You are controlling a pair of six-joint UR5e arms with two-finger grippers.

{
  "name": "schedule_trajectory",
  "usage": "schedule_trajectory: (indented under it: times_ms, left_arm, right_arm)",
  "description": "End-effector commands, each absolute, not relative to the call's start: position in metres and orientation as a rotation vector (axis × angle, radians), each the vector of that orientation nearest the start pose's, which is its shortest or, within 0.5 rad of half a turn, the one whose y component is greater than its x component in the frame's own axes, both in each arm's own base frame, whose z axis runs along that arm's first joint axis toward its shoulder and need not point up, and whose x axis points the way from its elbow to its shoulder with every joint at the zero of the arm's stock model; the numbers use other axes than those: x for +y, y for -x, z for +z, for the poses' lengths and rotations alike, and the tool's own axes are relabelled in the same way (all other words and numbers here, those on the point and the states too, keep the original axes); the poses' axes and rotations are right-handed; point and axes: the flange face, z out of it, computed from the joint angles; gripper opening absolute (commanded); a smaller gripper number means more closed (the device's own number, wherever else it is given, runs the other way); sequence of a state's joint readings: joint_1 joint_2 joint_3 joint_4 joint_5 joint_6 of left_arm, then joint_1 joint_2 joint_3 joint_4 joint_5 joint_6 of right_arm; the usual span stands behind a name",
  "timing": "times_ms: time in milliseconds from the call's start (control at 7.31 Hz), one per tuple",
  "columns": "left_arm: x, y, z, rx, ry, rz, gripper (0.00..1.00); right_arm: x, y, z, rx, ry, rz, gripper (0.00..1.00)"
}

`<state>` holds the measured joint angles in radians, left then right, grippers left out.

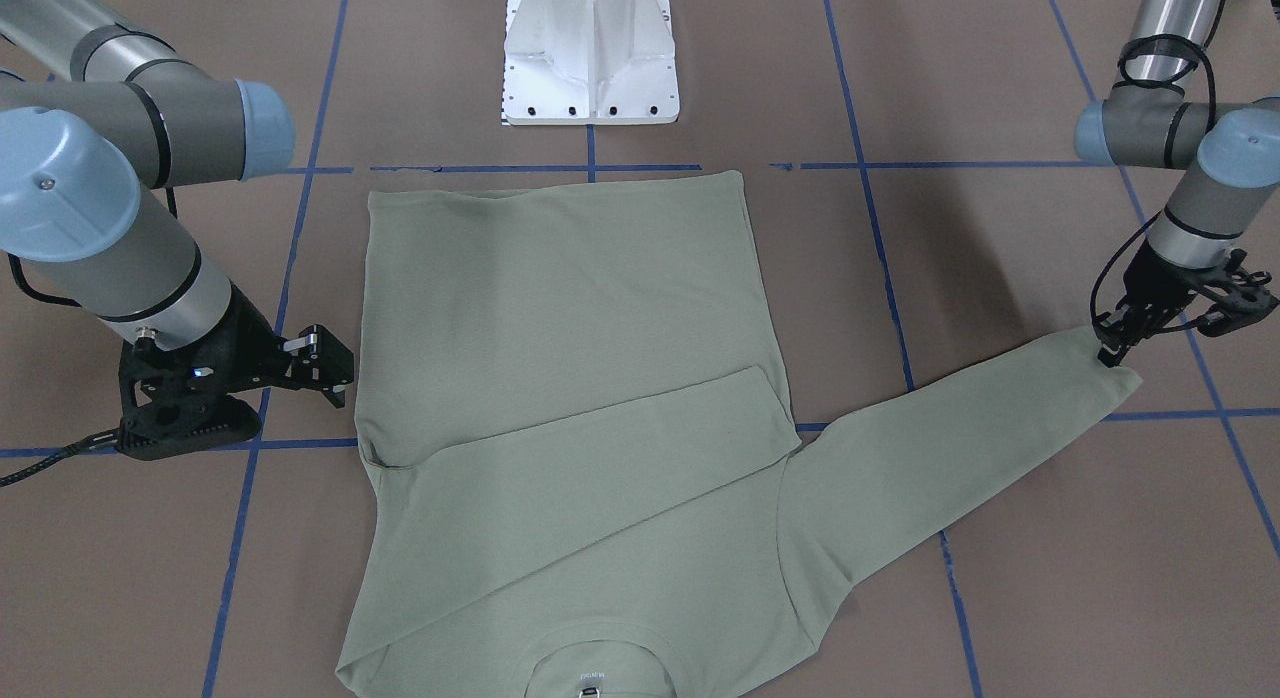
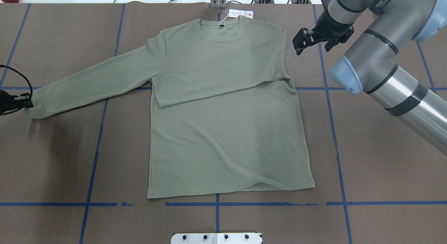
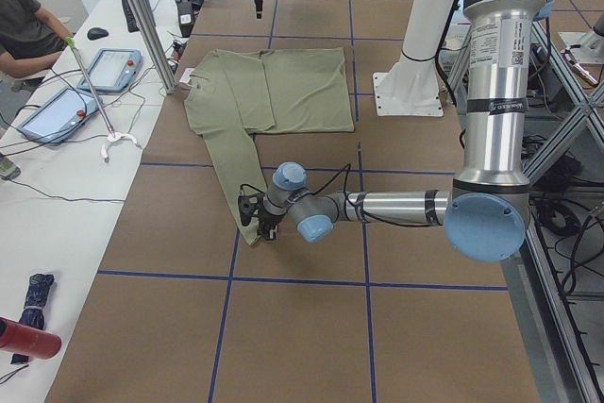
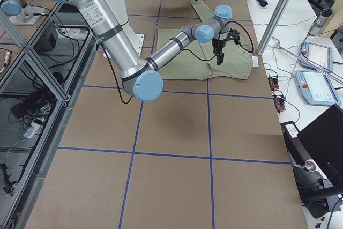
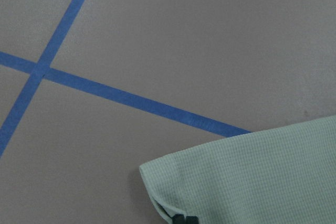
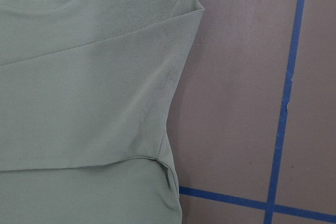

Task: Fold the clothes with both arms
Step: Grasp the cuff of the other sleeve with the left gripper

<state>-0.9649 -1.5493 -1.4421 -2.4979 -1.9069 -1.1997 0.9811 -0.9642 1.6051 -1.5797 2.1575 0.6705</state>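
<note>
I count one shirt (image 2: 223,132) carrying one hang tag (image 2: 241,14). I have two arms, the left arm (image 1: 1180,128) and the right arm (image 1: 110,238). That gives two grippers, the left gripper (image 1: 1108,350) and the right gripper (image 2: 313,48). There is one white pedestal (image 1: 590,53). The side bench has two tablets, a near tablet (image 3: 55,112) and a far tablet (image 3: 111,70), with one person (image 3: 19,25) seated there.

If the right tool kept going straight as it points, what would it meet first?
Probably the brown table cover just beside the folded shoulder of the pale sage-green knit shirt; the right tool points down near that edge, so it might catch cloth instead.
</note>
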Motion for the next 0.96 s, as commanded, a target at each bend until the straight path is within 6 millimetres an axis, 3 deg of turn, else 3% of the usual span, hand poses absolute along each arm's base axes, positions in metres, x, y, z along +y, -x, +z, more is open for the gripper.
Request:
schedule_trajectory:
  times_ms: [0, 274, 410, 547, 821]
  left_arm:
    - [-0.486, -0.218, 0.613, 0.852, -0.223, -0.405, 0.0]
    - [-0.505, -0.235, 0.553, 0.885, -0.2, -0.386, 0.0]
    - [-0.519, -0.248, 0.52, 0.914, -0.174, -0.423, 0.0]
    - [-0.535, -0.266, 0.476, 1.004, -0.12, -0.458, 0.0]
    - [-0.582, -0.307, 0.383, 1.041, -0.052, -0.545, 0.0]
  right_arm:
    - [-0.609, 0.299, 0.302, -0.837, -0.137, -0.098, 1.0]
    - [-0.591, 0.266, 0.329, -0.826, -0.146, -0.104, 1.0]
    - [-0.585, 0.262, 0.342, -0.82, -0.135, -0.1, 1.0]
    - [-0.575, 0.256, 0.35, -0.818, -0.137, -0.109, 1.0]
    - [-0.558, 0.242, 0.387, -0.791, -0.112, -0.12, 1.0]
